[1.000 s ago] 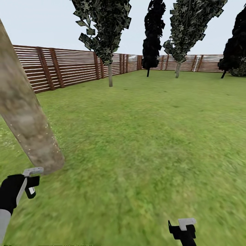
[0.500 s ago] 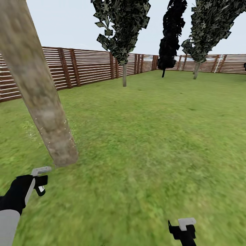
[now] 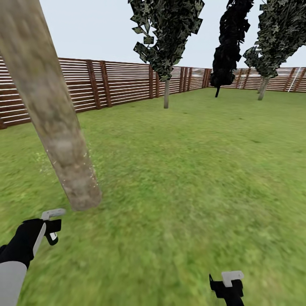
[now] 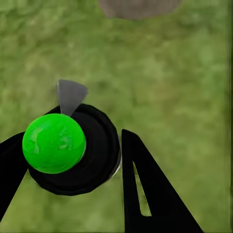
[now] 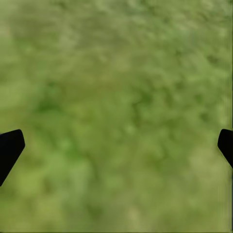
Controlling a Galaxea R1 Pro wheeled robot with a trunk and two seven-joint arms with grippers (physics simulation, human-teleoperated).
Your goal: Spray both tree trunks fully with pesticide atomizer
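A thick, mottled grey-tan tree trunk [image 3: 63, 140] rises from the lawn at the left, leaning in the head view, with pale specks on its lower part. My left gripper [image 3: 50, 227] hangs just in front of the trunk's base and a little left of it. In the left wrist view it [image 4: 73, 155] is shut on the pesticide atomizer [image 4: 54, 143], which has a bright green round top on a black disc and a grey nozzle tip. The base of the tree trunk [image 4: 138, 7] lies ahead of it. My right gripper [image 3: 227, 287] is low at the right and open [image 5: 116, 150] over bare grass.
A brown slatted fence [image 3: 123, 85] rings the lawn [image 3: 191, 170]. At the back stand a leafy thin-trunked tree [image 3: 166, 91], a dark cypress-like tree [image 3: 229, 46] and another leafy tree [image 3: 263, 87]. Open grass stretches ahead and to the right.
The camera has turned left, so trunk, fence and far trees sit further right in the picture. The left gripper still holds the atomizer near the trunk's base. The right gripper is unchanged.
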